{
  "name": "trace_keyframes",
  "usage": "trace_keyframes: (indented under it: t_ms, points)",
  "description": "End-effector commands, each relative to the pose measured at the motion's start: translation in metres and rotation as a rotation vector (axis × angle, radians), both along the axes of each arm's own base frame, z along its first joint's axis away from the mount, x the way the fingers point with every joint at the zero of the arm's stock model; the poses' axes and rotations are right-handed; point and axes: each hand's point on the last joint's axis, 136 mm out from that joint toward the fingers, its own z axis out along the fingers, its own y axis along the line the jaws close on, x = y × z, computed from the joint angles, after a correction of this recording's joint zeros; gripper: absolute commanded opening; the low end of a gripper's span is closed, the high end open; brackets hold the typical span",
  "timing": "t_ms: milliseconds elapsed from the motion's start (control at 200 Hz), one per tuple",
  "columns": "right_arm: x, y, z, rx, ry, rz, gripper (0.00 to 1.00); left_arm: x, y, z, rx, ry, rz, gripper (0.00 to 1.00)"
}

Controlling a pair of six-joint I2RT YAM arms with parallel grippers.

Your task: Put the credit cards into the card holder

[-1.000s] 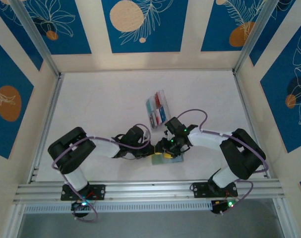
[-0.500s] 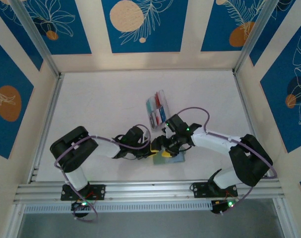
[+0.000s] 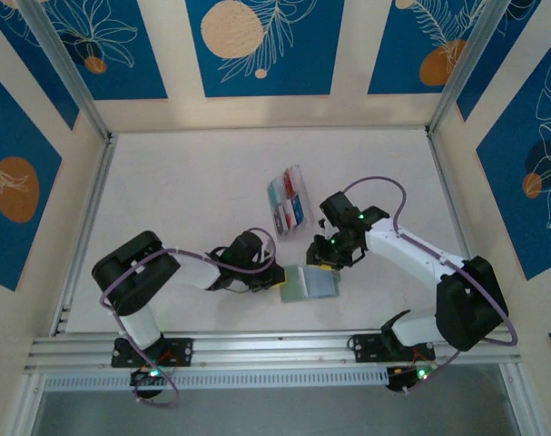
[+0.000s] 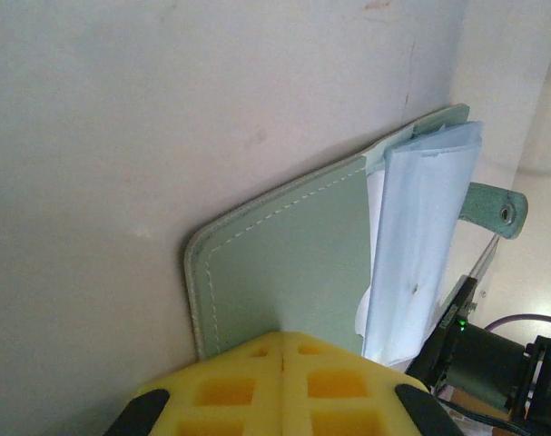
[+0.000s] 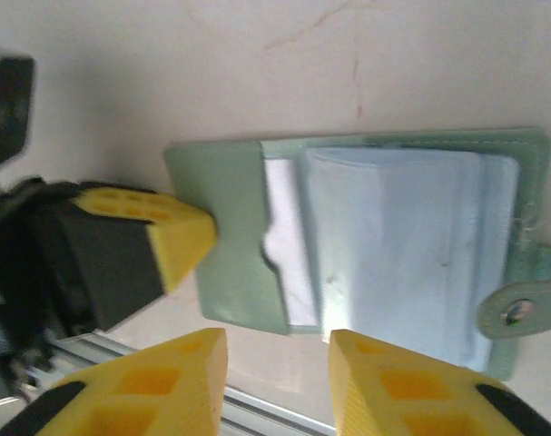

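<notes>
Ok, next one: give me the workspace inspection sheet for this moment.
Surface: white tabletop, no spills seen.
Job's things: sage-green folding card holder lies open; red, teal and white plastic cards sit in clear plastic box.
Clutter: nothing seen.
Grippers: left gripper shut at holder's cover edge; right gripper open, empty, above holder.
Cables: purple cables loop along both arms.
Surroundings: blue-and-cream patterned wall panels, aluminium rail.

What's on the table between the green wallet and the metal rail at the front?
Nothing. In the top view, just bare white table lies between the card holder and the rail.
</notes>
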Motion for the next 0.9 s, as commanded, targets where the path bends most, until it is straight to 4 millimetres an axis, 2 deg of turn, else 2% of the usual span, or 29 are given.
trace_keyframes:
  t_ms: [0,165,380,625,895]
  points:
    - [-0.004,-0.013,-0.012,-0.087,0.023,0.024,0.25,-0.037,0.040,-0.062,0.222,0.150,-0.012,0.06]
    - [0.014,-0.023,-0.028,-0.184,0.030,0.032,0.21,-0.037,0.040,-0.063,0.225,0.151,-0.013,0.06]
    - [0.028,-0.031,-0.042,-0.260,0.037,0.050,0.21,-0.037,0.042,-0.063,0.231,0.146,-0.013,0.06]
    - [0.025,-0.035,-0.060,-0.300,0.083,0.053,0.23,-0.037,0.041,-0.063,0.229,0.146,-0.012,0.06]
    - [0.017,-0.036,-0.077,-0.334,0.131,0.059,0.30,-0.038,0.043,-0.065,0.235,0.150,-0.011,0.06]
